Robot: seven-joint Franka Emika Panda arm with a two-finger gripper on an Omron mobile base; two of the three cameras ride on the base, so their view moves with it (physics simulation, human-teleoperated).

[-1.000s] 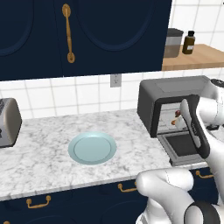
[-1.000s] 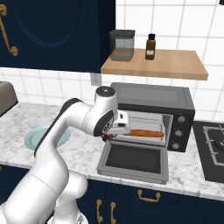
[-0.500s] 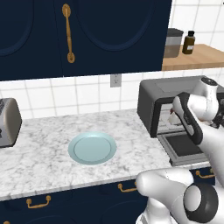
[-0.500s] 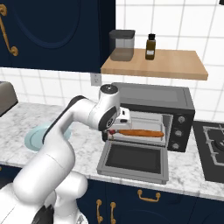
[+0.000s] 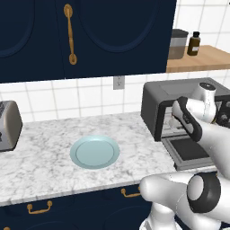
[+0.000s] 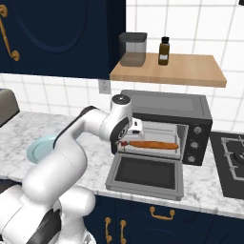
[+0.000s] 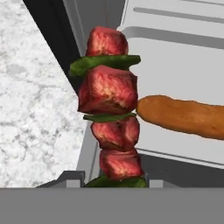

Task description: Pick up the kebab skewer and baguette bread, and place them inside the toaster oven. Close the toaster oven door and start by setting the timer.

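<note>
Pincer [image 6: 125,142] has pushed further toward the toaster oven [image 6: 167,125] mouth since a second ago; forearm sits closer to the opening, nothing else on the desk [image 5: 40,157] has shifted.

Left to right from the toaster oven: silver toaster [image 5: 9,125] far left of it, pale blue plate [image 5: 95,152] well left of it, then the arm, then the oven itself at the right with its toaster oven door [image 6: 147,177] dropped flat in front.

Kebab skewer [image 7: 111,109] is pinched in the pincer by its lower end, standing up along the hand view, just at the oven's left edge, above the open door. Jaws are part closed on it, not spread.

Baguette bread [image 6: 152,144] already lies inside the oven on the rack, its left tip touching or nearly touching the skewer's meat.

Handling, my read: skewer is light and stiff along the stick, chunks are soft and could slide or rotate, so gripping near the stick end is right. Baguette is light and rigid, may roll if nudged.

Arm pose: elbow raised left of the oven, wrist bent, hand aimed into the cavity.
</note>
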